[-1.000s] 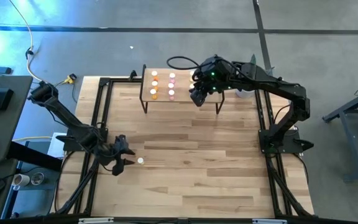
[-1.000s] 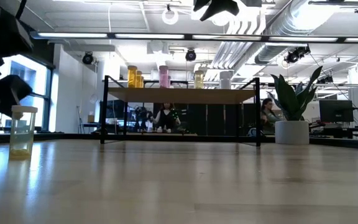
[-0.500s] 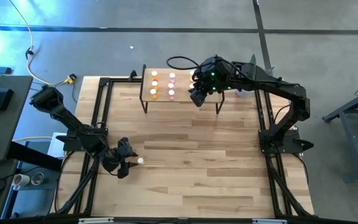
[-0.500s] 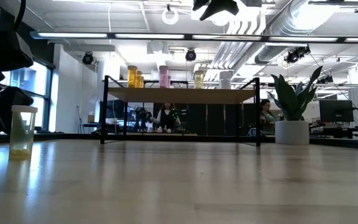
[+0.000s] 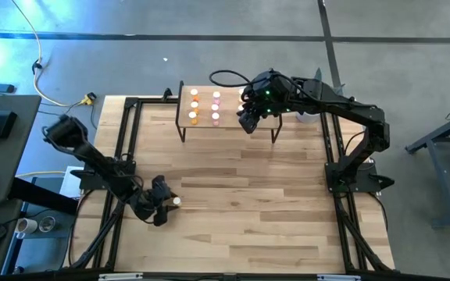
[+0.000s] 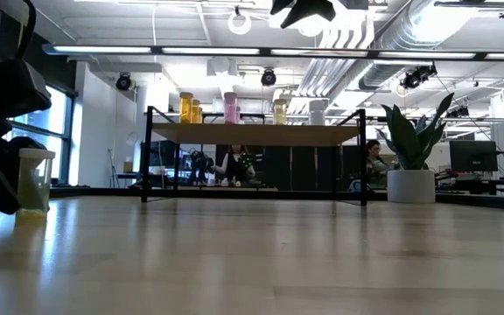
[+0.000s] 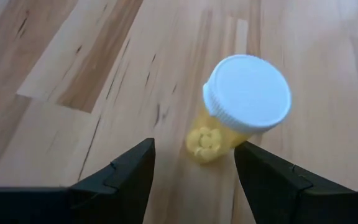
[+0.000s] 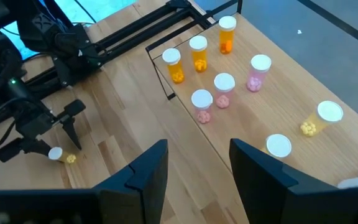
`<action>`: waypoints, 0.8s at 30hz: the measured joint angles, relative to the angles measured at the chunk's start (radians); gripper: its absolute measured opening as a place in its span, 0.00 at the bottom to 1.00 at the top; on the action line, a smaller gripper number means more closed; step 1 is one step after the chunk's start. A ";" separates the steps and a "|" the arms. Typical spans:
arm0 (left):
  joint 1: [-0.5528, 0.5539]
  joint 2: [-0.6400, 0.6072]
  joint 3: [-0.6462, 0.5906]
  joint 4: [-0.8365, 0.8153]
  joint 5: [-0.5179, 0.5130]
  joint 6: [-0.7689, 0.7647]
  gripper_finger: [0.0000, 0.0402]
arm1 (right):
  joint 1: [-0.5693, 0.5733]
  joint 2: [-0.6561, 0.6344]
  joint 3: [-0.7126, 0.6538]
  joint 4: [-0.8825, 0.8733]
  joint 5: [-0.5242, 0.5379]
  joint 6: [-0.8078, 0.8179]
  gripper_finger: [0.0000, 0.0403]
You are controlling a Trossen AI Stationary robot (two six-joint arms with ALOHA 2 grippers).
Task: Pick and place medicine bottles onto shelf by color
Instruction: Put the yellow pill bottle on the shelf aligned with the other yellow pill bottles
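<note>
A small yellow medicine bottle with a white cap stands upright on its base on the tabletop near the left side. My left gripper is open and low at the table. Its two fingers point at the bottle, which stands between their tips, untouched. The shelf stands on thin black legs at the far middle. Orange and pink bottles stand on it in rows, with a yellow one and a pale one apart from them. My right gripper hangs open and empty above the shelf's right part.
Black frame rails run along the table's left and right sides. A black cable loops from my right arm over the shelf's back edge. The wooden tabletop between the shelf and the near edge bears nothing but the yellow bottle.
My left gripper has sunk toward the table and moved in toward the yellow bottle, tipping a little. The bottle has stayed upright where it stood.
</note>
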 joint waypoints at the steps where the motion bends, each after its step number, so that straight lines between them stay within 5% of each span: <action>1: 0.000 0.010 0.000 0.013 -0.004 0.001 0.52 | 0.000 0.000 0.000 0.001 0.000 0.000 0.40; 16: 0.000 0.083 0.000 0.126 -0.034 0.000 0.51 | 0.000 0.000 0.000 0.008 0.000 0.000 0.40; 24: 0.001 0.083 0.000 0.123 -0.029 0.000 0.35 | 0.000 0.000 0.000 0.009 0.000 0.000 0.40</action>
